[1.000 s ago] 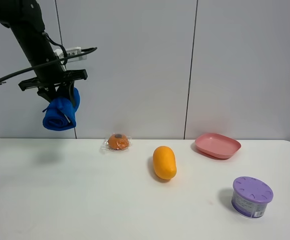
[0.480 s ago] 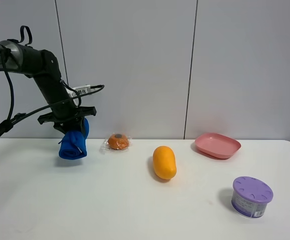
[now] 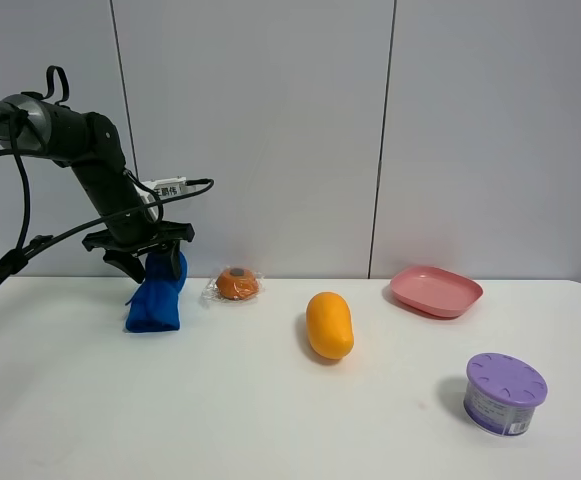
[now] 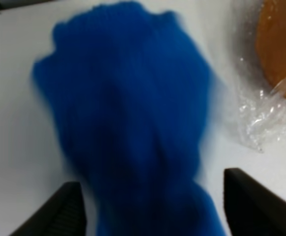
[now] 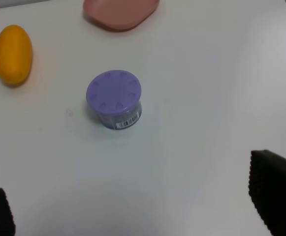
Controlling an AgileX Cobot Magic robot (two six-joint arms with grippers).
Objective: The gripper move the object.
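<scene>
A blue cloth (image 3: 155,305) rests slumped on the white table (image 3: 220,420) at the back left. My left gripper (image 3: 148,264) hangs just above it, jaws apart, with the cloth's top between the fingers. In the left wrist view the blurred cloth (image 4: 133,123) fills the gap between the two spread fingertips of the left gripper (image 4: 152,206). My right gripper (image 5: 143,206) is open and empty above the table's right side; it does not show in the exterior view.
A wrapped orange snack (image 3: 237,285) lies just right of the cloth and also shows in the left wrist view (image 4: 280,49). An orange mango (image 3: 329,325) lies mid-table. A pink dish (image 3: 436,290) sits back right. A purple-lidded tub (image 3: 505,393) stands front right.
My left arm came down and to the right with the blue cloth, from high up to the table. The cloth now rests on the table and has slumped out of its roll.
</scene>
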